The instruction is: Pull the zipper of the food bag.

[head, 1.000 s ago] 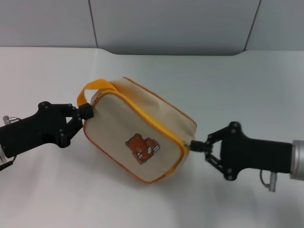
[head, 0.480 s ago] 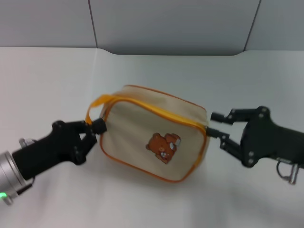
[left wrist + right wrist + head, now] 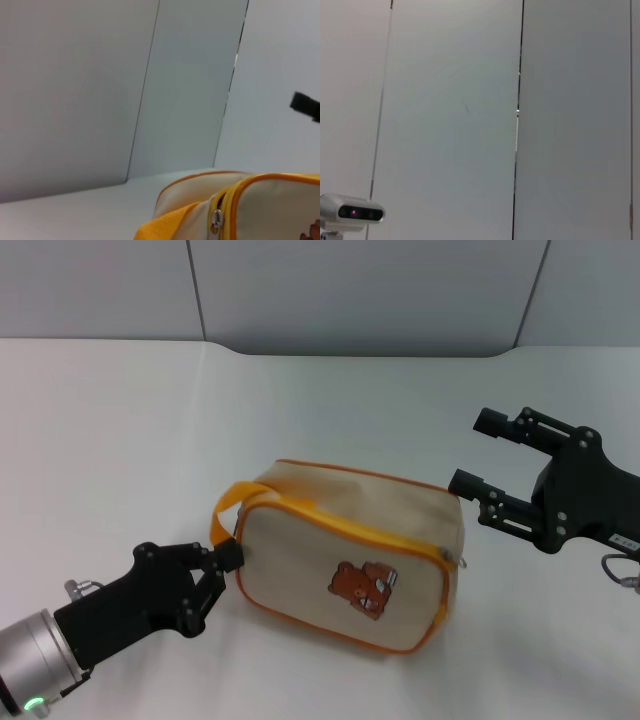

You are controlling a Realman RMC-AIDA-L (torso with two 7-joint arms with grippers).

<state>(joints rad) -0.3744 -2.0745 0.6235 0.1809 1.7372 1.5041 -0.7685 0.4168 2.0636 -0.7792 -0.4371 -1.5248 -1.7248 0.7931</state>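
Observation:
The food bag (image 3: 350, 560), beige with orange piping and a brown bear picture, lies on the white table at the centre. Its zipper (image 3: 345, 528) runs along the upper front edge, with a small silver pull tab (image 3: 462, 560) at the right end. My left gripper (image 3: 228, 560) is shut on the bag's left end at the base of the yellow loop handle (image 3: 228, 508). My right gripper (image 3: 487, 453) is open and empty, above and to the right of the bag, apart from the tab. The left wrist view shows the bag's handle end (image 3: 240, 210) with a silver metal piece (image 3: 216, 222).
The white table (image 3: 120, 420) stretches around the bag, with grey wall panels (image 3: 350, 290) behind. The right wrist view shows only wall panels and a small white camera device (image 3: 352, 212). One right finger (image 3: 305, 106) shows far off in the left wrist view.
The right gripper let go of the pull tab, opened and moved up and to the right. The left arm drew back toward me and the bag came with it, turned more level.

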